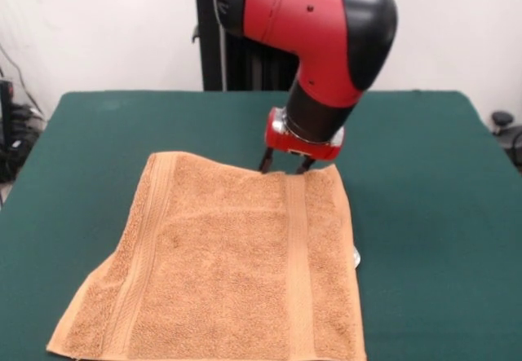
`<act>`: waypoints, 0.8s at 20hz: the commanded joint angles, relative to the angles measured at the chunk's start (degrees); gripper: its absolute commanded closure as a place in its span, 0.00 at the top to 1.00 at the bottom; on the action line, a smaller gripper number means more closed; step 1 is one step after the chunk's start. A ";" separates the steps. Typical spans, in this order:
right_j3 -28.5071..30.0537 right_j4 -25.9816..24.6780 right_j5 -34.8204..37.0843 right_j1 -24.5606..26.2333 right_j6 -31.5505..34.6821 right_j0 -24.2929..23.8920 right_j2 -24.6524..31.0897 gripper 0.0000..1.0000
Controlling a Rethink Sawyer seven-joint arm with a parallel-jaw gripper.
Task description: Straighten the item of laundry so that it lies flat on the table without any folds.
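Observation:
The orange-tan towel (228, 271) lies spread on the dark green table (432, 214), reaching from the middle to the near edge. A flat woven band runs along its left side and another right of its middle. Its near left corner flares outward. Its far right edge rises slightly toward the gripper (285, 165), which hangs from the red and black arm directly at that far edge. The gripper's fingers are open at the towel's edge, and it does not hold the cloth.
The robot's black pedestal (236, 59) stands behind the table's far edge. Cables and dark equipment (16, 125) show beside the table at the left, and a dark object (502, 121) at the right.

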 commanded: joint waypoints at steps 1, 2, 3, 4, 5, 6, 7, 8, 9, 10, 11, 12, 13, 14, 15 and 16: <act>-6.35 6.98 0.74 4.28 21.68 4.10 2.11 1.00; -6.46 7.25 0.76 4.42 21.58 4.24 1.94 1.00; -6.58 7.52 0.78 4.56 21.47 4.37 1.77 1.00; -6.59 7.69 0.62 4.60 21.00 4.44 1.78 1.00; -6.59 7.78 0.45 4.62 20.61 4.50 1.67 1.00; -6.53 7.86 -0.16 4.64 20.32 4.49 1.66 1.00; -6.21 8.15 -0.59 4.60 20.04 4.23 2.05 1.00; -5.98 8.35 -1.53 4.62 19.67 3.97 2.51 1.00; -5.76 8.68 -2.15 4.62 19.89 4.02 2.62 1.00; -5.93 8.84 -2.39 4.69 20.08 4.23 2.40 1.00; -6.16 8.72 -1.59 4.56 20.63 4.98 1.20 1.00; -6.56 8.29 1.44 4.17 21.08 5.88 -0.60 1.00; -5.84 7.96 3.24 2.85 20.76 6.22 -1.51 1.00; -4.39 7.23 4.94 0.80 19.51 6.44 -2.22 1.00; -2.85 6.56 7.08 -1.46 18.22 6.55 -3.11 1.00; -0.92 6.00 9.03 -4.20 16.81 6.36 -3.66 1.00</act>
